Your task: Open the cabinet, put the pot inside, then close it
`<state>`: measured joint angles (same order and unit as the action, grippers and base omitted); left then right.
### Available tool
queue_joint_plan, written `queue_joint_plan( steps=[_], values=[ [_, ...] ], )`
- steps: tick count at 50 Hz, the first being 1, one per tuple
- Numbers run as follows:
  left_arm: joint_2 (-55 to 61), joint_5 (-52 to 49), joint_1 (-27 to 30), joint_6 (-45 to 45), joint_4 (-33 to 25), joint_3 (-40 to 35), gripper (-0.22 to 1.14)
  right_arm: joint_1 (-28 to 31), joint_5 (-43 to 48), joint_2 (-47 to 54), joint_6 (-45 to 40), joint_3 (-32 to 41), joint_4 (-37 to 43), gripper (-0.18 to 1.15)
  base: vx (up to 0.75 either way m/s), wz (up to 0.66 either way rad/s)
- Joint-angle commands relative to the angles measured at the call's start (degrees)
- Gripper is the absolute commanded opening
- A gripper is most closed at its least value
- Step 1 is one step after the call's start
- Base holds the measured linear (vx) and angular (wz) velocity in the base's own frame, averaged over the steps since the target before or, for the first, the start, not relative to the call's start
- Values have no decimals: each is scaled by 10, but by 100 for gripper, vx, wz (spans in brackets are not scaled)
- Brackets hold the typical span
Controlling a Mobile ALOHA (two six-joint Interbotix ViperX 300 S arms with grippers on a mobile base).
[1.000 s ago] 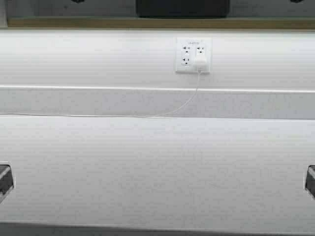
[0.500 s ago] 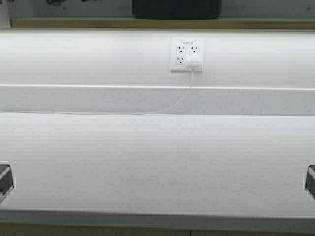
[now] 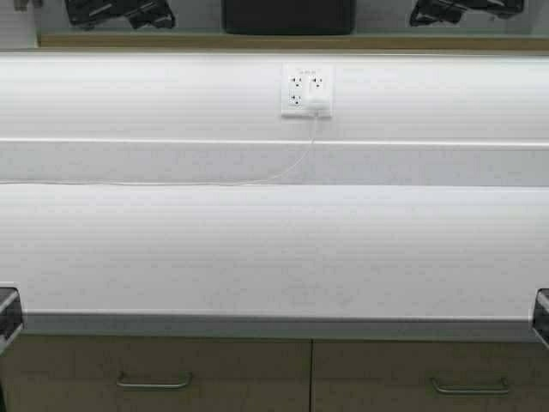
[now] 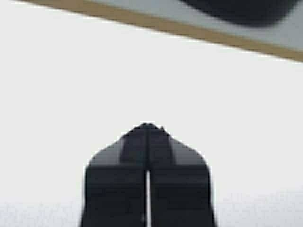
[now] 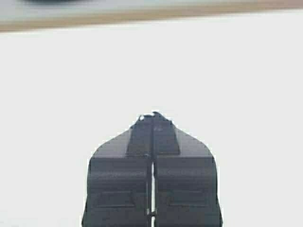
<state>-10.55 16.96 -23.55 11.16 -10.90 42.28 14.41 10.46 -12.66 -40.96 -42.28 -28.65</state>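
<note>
The cabinet shows only as its beige lower edge along the top of the high view; its doors are out of view. Above that edge sits the dark pot, cut off by the frame, with pale surface around it. It also appears as a dark blur in the left wrist view. My left gripper is shut and holds nothing, pointing at the white wall below the cabinet edge. My right gripper is likewise shut and empty. Dark arm parts show at the top corners.
A white countertop runs across in front of me, with a white backsplash behind. A wall outlet holds a white plug whose cord trails left along the counter. Beige base drawers with horizontal handles sit below.
The robot has backed away from the counter: the counter edge and outlet have shifted up and left, the base drawers have come into view, and dark arm parts now show at the top.
</note>
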Motion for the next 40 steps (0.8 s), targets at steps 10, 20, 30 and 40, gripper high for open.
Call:
queue_joint_plan(
  steps=[10, 20, 30, 40],
  values=[
    [-4, -18, 3, -11, 2, -9, 4, 2, 1, -2, 5, 11, -4, 8, -22, -1],
    [-4, -19, 4, -17, 4, -10, 4, -11, 0, -13, 23, 12, -9, 8, -21, -2],
    [-9, -25, 4, -33, 12, -9, 4, -11, -20, -32, 32, 15, -8, 8, -23, 5],
    [-9, -33, 31, -47, 12, -20, 4, -21, -32, -32, 32, 19, -8, 8, -28, 8]
  ],
)
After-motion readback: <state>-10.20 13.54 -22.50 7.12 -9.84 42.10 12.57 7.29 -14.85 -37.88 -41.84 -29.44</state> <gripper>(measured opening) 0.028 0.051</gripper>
